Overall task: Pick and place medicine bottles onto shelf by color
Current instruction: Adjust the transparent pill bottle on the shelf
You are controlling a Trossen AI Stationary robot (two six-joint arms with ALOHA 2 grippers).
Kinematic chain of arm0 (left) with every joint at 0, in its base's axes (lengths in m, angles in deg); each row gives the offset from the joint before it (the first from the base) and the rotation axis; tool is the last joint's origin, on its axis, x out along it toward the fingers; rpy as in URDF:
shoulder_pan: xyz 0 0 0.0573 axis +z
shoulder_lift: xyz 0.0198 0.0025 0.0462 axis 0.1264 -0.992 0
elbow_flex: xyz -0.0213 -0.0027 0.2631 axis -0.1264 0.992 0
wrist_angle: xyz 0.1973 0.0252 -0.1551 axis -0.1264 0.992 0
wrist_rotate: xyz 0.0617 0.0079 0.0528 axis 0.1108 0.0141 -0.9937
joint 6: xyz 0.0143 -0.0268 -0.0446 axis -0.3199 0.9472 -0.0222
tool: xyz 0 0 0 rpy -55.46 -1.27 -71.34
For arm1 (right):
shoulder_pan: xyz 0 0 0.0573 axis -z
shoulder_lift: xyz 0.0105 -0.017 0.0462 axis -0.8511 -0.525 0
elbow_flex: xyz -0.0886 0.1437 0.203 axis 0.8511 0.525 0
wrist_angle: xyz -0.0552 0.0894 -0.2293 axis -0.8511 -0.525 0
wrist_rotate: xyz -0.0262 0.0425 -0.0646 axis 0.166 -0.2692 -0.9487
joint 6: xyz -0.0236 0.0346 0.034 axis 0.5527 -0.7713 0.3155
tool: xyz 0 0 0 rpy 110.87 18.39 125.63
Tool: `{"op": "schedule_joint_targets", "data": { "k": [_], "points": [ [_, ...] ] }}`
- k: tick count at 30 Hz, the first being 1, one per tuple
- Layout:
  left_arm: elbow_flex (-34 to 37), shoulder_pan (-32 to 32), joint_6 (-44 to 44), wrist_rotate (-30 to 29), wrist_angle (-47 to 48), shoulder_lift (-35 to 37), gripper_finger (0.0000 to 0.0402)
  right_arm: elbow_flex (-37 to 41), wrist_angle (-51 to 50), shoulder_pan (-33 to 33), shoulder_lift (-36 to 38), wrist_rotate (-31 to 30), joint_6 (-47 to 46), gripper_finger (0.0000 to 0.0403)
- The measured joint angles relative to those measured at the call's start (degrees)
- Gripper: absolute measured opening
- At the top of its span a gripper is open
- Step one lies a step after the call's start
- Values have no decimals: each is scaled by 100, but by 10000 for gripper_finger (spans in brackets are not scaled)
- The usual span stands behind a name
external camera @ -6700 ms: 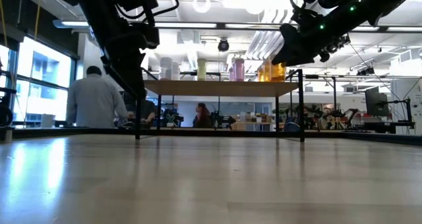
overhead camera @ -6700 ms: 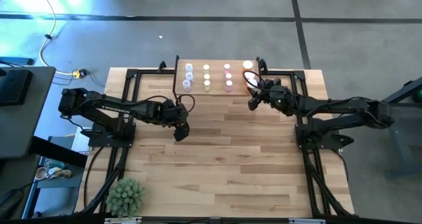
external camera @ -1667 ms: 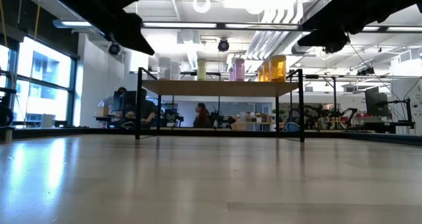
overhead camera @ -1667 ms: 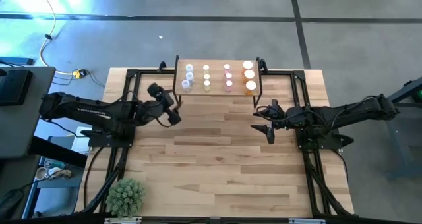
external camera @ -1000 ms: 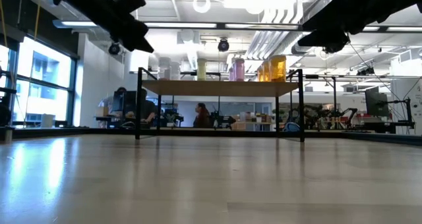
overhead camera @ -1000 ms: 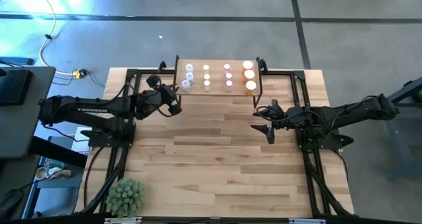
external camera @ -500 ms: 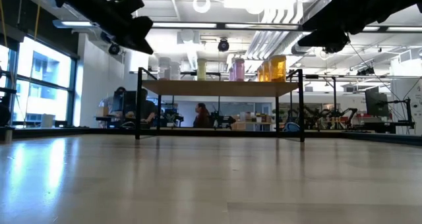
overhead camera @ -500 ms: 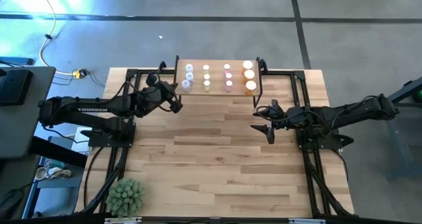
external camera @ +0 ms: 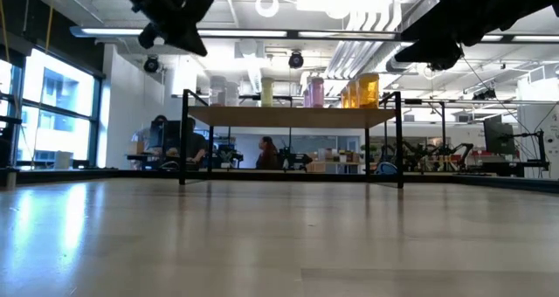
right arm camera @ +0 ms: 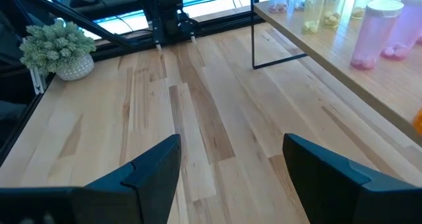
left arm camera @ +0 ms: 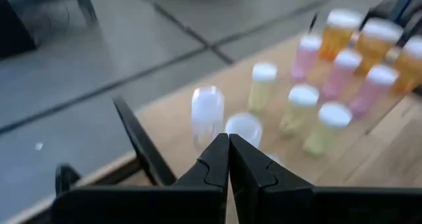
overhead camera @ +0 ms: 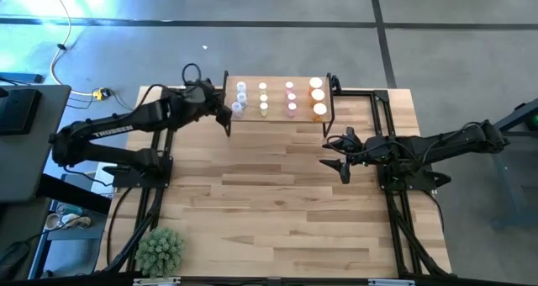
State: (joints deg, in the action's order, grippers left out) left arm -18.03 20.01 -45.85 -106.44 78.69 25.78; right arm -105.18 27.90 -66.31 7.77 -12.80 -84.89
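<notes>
The shelf (overhead camera: 277, 118) stands at the table's far edge on thin black legs. The medicine bottles rest upright on its top in rows by colour: bluish-clear (overhead camera: 240, 97), yellow (overhead camera: 263, 98), pink (overhead camera: 291, 97), orange (overhead camera: 319, 96). My left gripper (overhead camera: 226, 124) is shut with nothing in it, raised beside the shelf's left front corner. In the left wrist view its shut fingertips (left arm camera: 229, 143) point at the bluish bottles (left arm camera: 207, 111). My right gripper (overhead camera: 334, 170) hangs open and holding nothing above the table, near the shelf's right front leg.
A small potted plant (overhead camera: 160, 251) stands at the table's near left. Black frame rails (overhead camera: 168, 126) run along both sides of the table beside the arm bases. Bare wood (overhead camera: 277, 202) lies between the arms. People sit in the room beyond (external camera: 166, 140).
My left gripper has risen and gone toward the table's far edge, up to the shelf's left end, rolling about its own line as it went. The bottles on the shelf have stayed where they were.
</notes>
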Motion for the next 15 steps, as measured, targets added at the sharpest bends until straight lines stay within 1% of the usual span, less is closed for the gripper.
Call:
{"op": "schedule_joint_targets", "data": {
  "k": [6,10,15],
  "points": [
    [-46,137,262,196,484,-474,0,0,-3,1,0,0,0,257],
    [-48,131,364,334,467,-643,0,0,-3,1,0,0,0,257],
    [-48,133,510,331,512,-780,0,0,-3,-1,0,0,0,257]
  ]
}}
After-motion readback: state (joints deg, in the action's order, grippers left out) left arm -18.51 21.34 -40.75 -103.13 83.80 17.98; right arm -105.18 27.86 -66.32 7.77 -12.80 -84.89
